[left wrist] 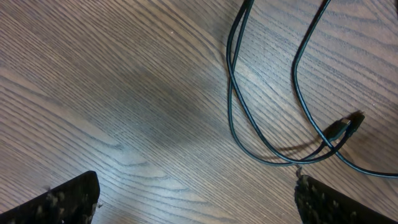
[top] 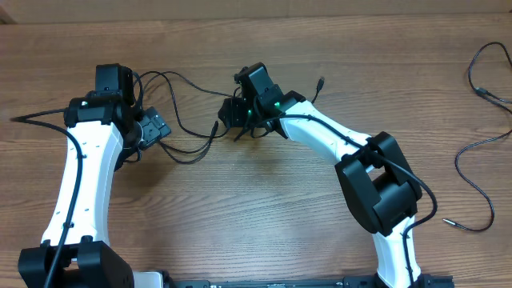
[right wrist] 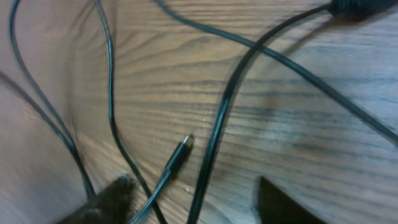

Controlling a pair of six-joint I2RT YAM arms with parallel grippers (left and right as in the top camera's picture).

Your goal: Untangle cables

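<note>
Right gripper (right wrist: pixel 193 186) part-spread over several cables (right wrist: pixel 217 118) and a plug tip (right wrist: pixel 180 152), nothing pinched, left gripper (left wrist: pixel 198 180) wide and empty; risk: clamping two strands together tightens the tangle.

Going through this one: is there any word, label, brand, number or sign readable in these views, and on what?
None: no readable text in any view.
The arms, cables and table show no print, sticker or number.
The green light on the right arm is only a glow, not a sign.
</note>
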